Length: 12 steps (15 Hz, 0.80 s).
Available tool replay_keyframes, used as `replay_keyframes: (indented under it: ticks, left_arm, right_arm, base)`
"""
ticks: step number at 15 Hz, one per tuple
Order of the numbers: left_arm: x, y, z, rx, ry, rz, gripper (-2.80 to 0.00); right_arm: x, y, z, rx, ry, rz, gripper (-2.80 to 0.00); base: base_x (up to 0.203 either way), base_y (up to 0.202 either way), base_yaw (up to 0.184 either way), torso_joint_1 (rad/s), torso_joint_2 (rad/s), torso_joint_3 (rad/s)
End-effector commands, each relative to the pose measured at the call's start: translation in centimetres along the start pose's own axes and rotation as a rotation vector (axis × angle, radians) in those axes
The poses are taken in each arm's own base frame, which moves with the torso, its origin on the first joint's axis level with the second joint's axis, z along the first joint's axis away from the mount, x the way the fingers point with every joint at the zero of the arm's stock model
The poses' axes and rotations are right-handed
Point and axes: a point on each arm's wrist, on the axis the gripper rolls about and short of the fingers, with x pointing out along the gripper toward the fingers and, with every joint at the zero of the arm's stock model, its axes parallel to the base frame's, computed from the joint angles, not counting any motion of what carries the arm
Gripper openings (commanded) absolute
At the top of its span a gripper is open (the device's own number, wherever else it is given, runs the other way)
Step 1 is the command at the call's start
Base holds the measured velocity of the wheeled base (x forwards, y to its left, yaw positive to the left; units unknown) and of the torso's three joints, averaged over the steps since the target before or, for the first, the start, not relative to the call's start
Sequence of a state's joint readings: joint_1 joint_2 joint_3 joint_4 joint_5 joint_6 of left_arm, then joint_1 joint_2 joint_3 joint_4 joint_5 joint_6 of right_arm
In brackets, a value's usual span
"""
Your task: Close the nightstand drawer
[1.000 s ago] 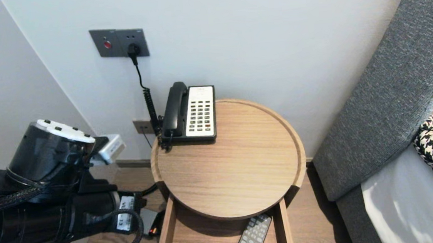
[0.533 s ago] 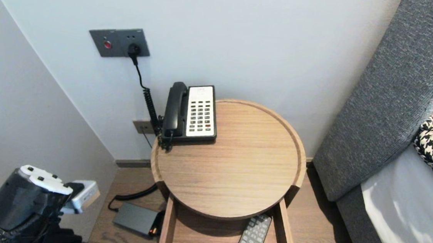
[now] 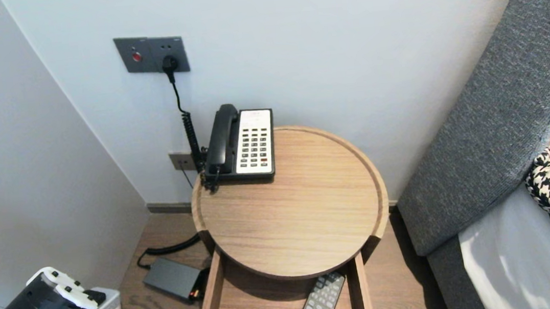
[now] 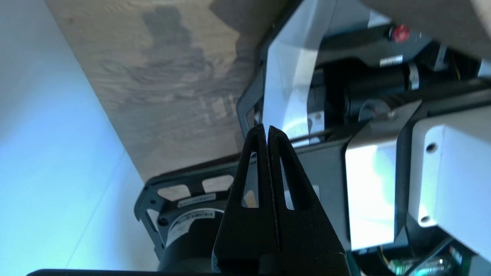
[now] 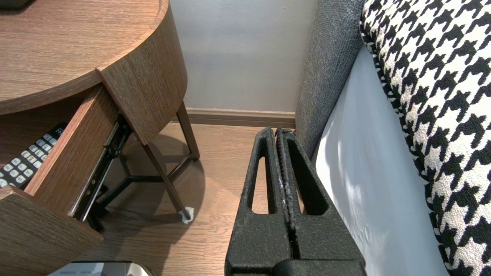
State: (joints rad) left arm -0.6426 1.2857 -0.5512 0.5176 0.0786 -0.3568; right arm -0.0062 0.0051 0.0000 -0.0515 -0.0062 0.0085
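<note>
Hanging low by wall (image 3: 37,193), left gripper (image 4: 267,128) closed.

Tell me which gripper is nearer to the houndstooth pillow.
Right. The right gripper hangs low beside the bed, with the houndstooth pillow close at its side. The left gripper is low on the other side of the round table.

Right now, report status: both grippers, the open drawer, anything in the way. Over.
Left gripper shut, empty, low over floor. Right gripper shut, empty, beside the bed. Drawer open, remote control inside. Tabletop overhangs its rear.
</note>
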Motion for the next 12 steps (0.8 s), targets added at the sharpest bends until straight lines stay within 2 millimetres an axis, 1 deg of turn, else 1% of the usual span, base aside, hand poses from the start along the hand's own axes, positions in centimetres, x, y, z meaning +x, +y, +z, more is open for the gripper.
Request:
replay_keyframes:
  ticks: [1, 4, 6, 9, 12]
  left_arm:
    - [0.4, 0.0, -0.3, 0.006, 0.037, -0.010, -2.80]
    - [1.3, -0.5, -0.4, 0.017, 0.075, -0.086, -2.80]
    - [2.0, -0.9, 0.3, 0.015, 0.016, -0.136, -2.80]
    - [3.5, -1.8, 0.5, 0.031, -0.002, -0.184, -2.80]
    - [4.0, -2.5, 1.0, 0.015, -0.064, -0.227, -2.80]
  right_arm:
    - [0.2, 0.0, -0.7, 0.000, 0.025, 0.000, -2.80]
    - [0.2, 0.0, -0.7, 0.000, 0.026, 0.000, -2.80]
    - [0.2, 0.0, -0.7, -0.001, 0.025, 0.000, -2.80]
    - [0.2, 0.0, -0.7, -0.001, 0.026, 0.000, -2.80]
    - [0.2, 0.0, -0.7, -0.001, 0.025, 0.000, -2.80]
  base:
    - [0.000, 0.000, 0.000, 0.000, 0.00, 0.000]
    - [0.000, 0.000, 0.000, 0.000, 0.00, 0.000]
    - [0.000, 0.000, 0.000, 0.000, 0.00, 0.000]
    - [0.000, 0.000, 0.000, 0.000, 0.00, 0.000]
    - [0.000, 0.000, 0.000, 0.000, 0.00, 0.000]
